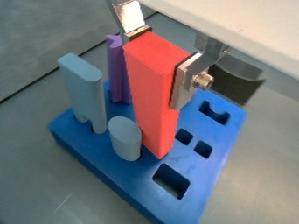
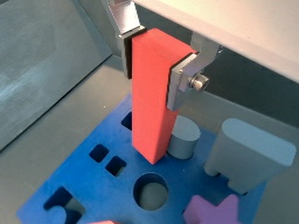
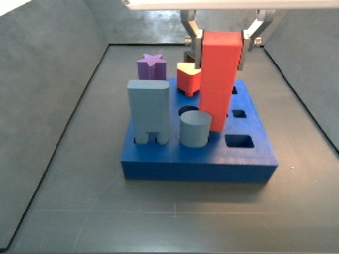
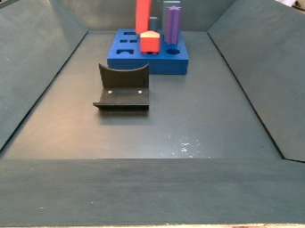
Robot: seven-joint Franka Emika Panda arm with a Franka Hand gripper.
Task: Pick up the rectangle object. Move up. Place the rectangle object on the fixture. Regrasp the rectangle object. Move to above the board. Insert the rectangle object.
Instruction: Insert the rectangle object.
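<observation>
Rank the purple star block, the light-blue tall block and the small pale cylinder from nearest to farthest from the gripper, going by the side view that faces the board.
The gripper holds the rectangle object above the board.
1. Purple star block: far side of the board.
2. Light-blue tall block: near-left part.
3. Small pale cylinder: near edge, lowest; close to the light-blue block's rank.

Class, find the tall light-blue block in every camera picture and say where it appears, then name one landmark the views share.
Wrist view: light-blue block, on the blue board's edge, beside the purple piece.
Wrist view, at the picture's edge, beside the short cylinder.
Side view, board's near-left corner.
Side view: behind the purple piece.
Shared landmark: the long red block held in the gripper.
</observation>
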